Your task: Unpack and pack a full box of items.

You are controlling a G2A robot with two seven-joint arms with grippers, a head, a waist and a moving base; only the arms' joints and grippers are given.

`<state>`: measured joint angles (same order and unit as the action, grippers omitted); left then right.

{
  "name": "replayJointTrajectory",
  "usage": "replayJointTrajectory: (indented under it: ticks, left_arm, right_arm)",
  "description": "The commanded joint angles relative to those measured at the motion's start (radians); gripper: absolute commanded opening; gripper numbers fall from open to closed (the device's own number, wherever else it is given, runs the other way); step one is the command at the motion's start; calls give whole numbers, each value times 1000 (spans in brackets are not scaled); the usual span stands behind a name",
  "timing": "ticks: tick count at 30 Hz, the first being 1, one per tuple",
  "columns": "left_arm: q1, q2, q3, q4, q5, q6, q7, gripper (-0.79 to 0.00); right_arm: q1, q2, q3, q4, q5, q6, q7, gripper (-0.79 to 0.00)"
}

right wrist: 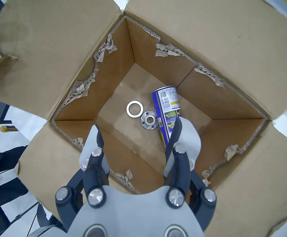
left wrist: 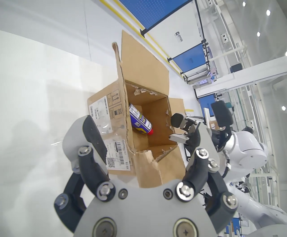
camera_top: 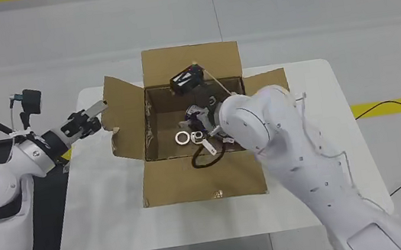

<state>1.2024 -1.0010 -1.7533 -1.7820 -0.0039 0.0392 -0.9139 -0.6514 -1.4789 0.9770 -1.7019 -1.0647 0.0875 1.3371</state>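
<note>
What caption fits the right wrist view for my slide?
Open right pincer above the cardboard box holding a blue spray can, a washer and a flange.

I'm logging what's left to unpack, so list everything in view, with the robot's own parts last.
cardboard box: one, brown, open on the table, flaps spread out.
spray can: one, blue with a red cap, lying on the box floor.
flat ring: one, silver, on the box floor near the can.
flanged disc: one, grey metal with holes, between the ring and the can.
table: one, white, under the box.
left gripper: one, open, at the box's torn side flap.
right gripper: one, open, above the box opening.
</note>
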Motion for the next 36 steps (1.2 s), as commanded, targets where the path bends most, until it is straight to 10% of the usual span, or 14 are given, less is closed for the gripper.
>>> replayJointTrajectory:
  ticks: [1,36]
  left_arm:
    - [-3,1,19,-9,-2,0,-2,0]
    - [-139,-8,361,-52,40,53,-12,0]
  right_arm:
    - [-54,14,66,-89,1,-18,7,0]
    - [-358,104,688,-241,478,-164,-100,0]
